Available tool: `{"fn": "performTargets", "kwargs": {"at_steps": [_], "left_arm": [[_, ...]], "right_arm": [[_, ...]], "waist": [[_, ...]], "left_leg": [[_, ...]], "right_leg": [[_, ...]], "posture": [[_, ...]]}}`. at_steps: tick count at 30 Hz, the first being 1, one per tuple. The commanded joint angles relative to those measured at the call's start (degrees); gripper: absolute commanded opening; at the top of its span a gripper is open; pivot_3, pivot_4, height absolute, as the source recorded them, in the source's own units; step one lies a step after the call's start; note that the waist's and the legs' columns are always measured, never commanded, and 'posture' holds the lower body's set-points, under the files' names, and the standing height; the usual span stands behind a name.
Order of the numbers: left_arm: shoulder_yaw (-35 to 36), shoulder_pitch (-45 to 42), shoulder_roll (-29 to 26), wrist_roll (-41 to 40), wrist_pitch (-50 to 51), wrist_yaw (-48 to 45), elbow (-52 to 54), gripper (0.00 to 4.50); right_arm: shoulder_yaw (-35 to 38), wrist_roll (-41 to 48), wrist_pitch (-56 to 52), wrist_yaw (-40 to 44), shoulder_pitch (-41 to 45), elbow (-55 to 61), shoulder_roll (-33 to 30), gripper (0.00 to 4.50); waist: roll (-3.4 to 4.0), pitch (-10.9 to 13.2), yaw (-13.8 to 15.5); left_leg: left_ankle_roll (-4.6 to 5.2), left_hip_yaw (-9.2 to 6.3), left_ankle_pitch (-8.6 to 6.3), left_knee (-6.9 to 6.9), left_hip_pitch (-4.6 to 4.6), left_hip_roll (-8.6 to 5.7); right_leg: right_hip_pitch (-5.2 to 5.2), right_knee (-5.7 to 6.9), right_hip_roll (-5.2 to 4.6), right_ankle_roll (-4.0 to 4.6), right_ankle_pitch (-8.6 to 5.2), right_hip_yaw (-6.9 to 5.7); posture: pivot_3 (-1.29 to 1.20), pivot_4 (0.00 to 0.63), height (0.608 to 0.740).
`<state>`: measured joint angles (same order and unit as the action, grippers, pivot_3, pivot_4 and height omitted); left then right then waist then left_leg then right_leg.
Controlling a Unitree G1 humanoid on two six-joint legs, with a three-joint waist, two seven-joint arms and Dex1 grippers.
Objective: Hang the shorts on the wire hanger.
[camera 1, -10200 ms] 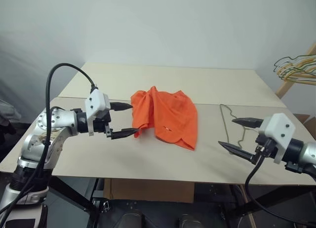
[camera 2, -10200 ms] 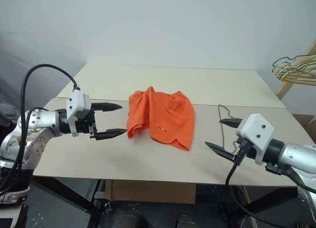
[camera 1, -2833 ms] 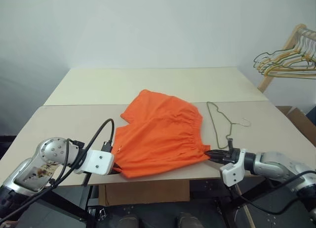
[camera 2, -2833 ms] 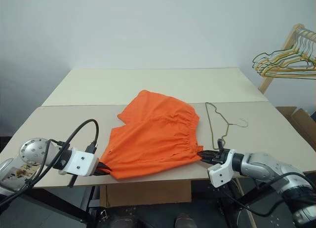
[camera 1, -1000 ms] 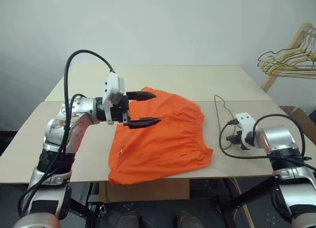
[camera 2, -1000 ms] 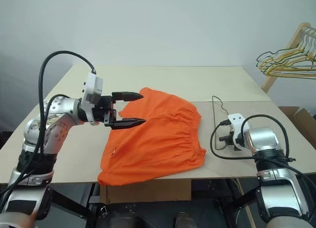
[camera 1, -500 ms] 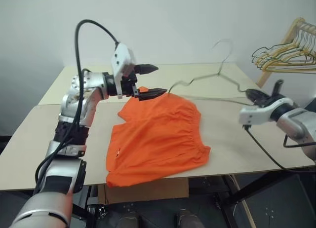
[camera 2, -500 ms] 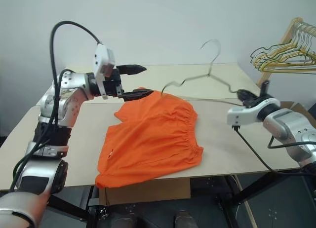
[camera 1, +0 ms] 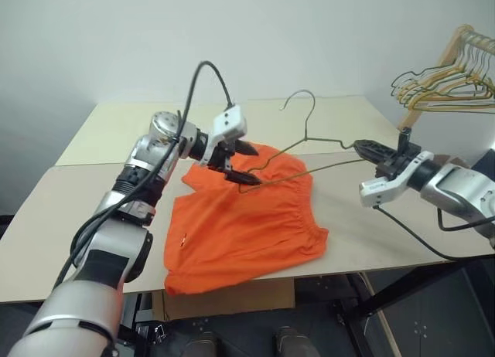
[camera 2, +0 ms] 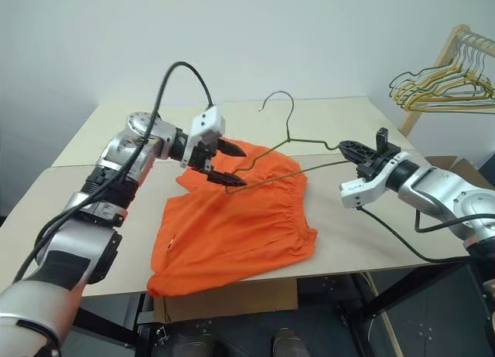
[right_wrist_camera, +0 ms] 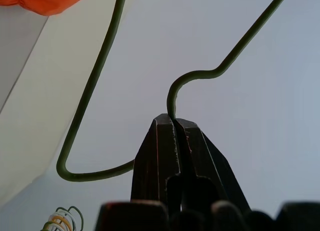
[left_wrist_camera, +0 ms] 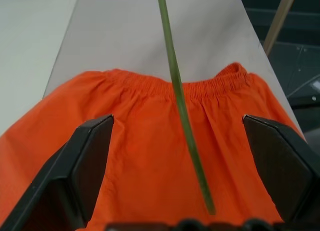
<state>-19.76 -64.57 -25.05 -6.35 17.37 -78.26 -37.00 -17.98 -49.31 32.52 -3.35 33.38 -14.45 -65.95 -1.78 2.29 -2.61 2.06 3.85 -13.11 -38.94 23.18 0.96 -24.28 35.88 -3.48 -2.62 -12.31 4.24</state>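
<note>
The orange shorts lie spread flat on the table, elastic waistband toward the right. The wire hanger hangs in the air above them, hook up. My right gripper is shut on its right corner; in the right wrist view the fingers pinch the wire. My left gripper is open at the hanger's left corner, over the far part of the shorts. In the left wrist view the wire runs between the spread fingers, with the shorts beneath.
A wooden rack with a bunch of coloured hangers stands at the far right beyond the table. A seam crosses the table between its two halves. Bare tabletop lies left and right of the shorts.
My right gripper has lifted the hanger off the table and then lowered and tilted it over the shorts. My left gripper swung right and down to the hanger's left corner, staying open.
</note>
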Motion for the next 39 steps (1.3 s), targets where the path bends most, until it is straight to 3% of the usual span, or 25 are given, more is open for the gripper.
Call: {"fn": "performTargets", "kwargs": {"at_steps": [1, 4, 7, 18, 22, 25, 30, 34, 36, 39], "left_arm": [[-0.6, -1.3, 0.4, 2.5, -1.7, -0.2, -0.8, 4.47], [-0.8, -0.5, 1.0, 3.6, -1.9, -0.2, -1.3, 4.47], [-0.5, -0.3, 2.0, 4.5, -1.4, 1.7, -2.0, 3.89], [1.4, -0.7, 2.8, 4.1, 0.4, 2.3, -2.0, 0.10], [1.9, -0.8, 2.6, 3.8, 1.2, 1.7, -1.9, 0.02], [2.1, -1.2, 2.4, 4.2, 1.2, 2.1, -2.0, 0.00], [2.6, -1.8, 1.3, 5.0, -0.1, 3.4, -3.4, 0.00], [2.6, -1.0, -0.3, 6.7, -3.5, 5.4, -3.3, 0.00], [2.6, -0.2, -1.4, 7.3, -6.7, 5.5, -2.4, 0.00], [2.2, 1.3, -3.4, 7.9, -12.8, 4.5, -0.5, 0.00]], "right_arm": [[4.4, 1.4, -0.4, 0.7, 1.4, 2.0, 0.0, 0.04], [5.5, 1.7, -0.7, 1.7, 1.4, 2.5, 0.4, 0.04], [6.3, 1.7, -0.4, 2.4, 1.4, 3.4, 0.9, 0.00], [7.5, 2.3, -0.2, 3.9, 0.4, 4.9, 2.0, 0.00], [8.1, 3.1, 0.2, 4.9, 0.1, 5.4, 2.1, 0.00], [8.6, 8.6, 2.8, 8.8, -1.2, 5.9, 1.4, 0.74], [9.3, 18.6, 10.1, 15.6, -4.3, 7.1, -0.9, 2.58], [10.9, 35.2, 8.4, 27.0, -6.2, 9.1, -2.3, 4.00], [12.1, 49.1, -3.9, 37.8, -7.5, 13.9, -3.4, 4.42], [13.0, 64.8, -23.2, 50.5, -5.4, 19.4, -3.9, 4.42]], "waist": [[0.00, 0.0, 0.0], [0.00, 0.0, -0.1], [0.00, 0.0, -0.1], [0.00, 0.0, -0.1], [0.00, 0.0, -0.1], [0.00, 0.0, -0.1], [0.00, 0.0, -0.1], [-0.02, 0.0, -0.2], [-0.03, 0.0, -0.1], [-0.03, 0.0, -0.1]], "left_leg": [[0.00, 0.00, 0.00, 0.00, 0.00, 0.00], [0.00, 0.00, 0.00, -0.01, -0.02, 0.00], [0.00, -0.01, 0.00, -0.02, -0.04, 0.00], [0.00, -0.02, 0.00, -0.03, -0.03, 0.00], [0.00, -0.02, 0.00, -0.03, -0.05, 0.00], [0.00, -0.02, 0.00, -0.04, -0.04, 0.00], [0.01, -0.05, 0.00, -0.03, -0.05, -0.01], [0.01, -0.09, 0.00, -0.03, -0.09, 0.00], [0.01, -0.12, 0.00, -0.03, -0.16, 0.01], [0.01, -0.37, 0.00, -0.04, -0.26, 0.05]], "right_leg": [[0.00, 0.00, 0.00, -0.01, 0.00, 0.00], [0.01, 0.02, 0.00, -0.02, -0.01, 0.00], [0.01, 0.04, 0.00, -0.05, -0.02, 0.00], [0.01, 0.06, 0.00, -0.10, 0.05, 0.00], [0.02, 0.08, 0.01, -0.18, 0.09, 0.00], [0.02, 0.08, 0.01, -0.18, 0.08, -0.01], [0.05, 0.06, 0.01, -0.32, 0.20, -0.02], [0.08, 0.08, 0.01, -0.22, 0.27, 0.00], [0.15, 0.09, 0.01, -0.09, 0.35, -0.01], [0.27, 0.10, 0.02, -0.03, 0.39, 0.00]], "posture": [[-0.01, 0.000, 0.740], [-0.01, 0.000, 0.740], [-0.01, 0.000, 0.740], [-0.01, 0.000, 0.740], [-0.01, 0.000, 0.740], [-0.01, 0.000, 0.740], [0.00, 0.000, 0.740], [0.02, 0.000, 0.740], [0.03, 0.000, 0.740], [0.04, 0.000, 0.740]]}}
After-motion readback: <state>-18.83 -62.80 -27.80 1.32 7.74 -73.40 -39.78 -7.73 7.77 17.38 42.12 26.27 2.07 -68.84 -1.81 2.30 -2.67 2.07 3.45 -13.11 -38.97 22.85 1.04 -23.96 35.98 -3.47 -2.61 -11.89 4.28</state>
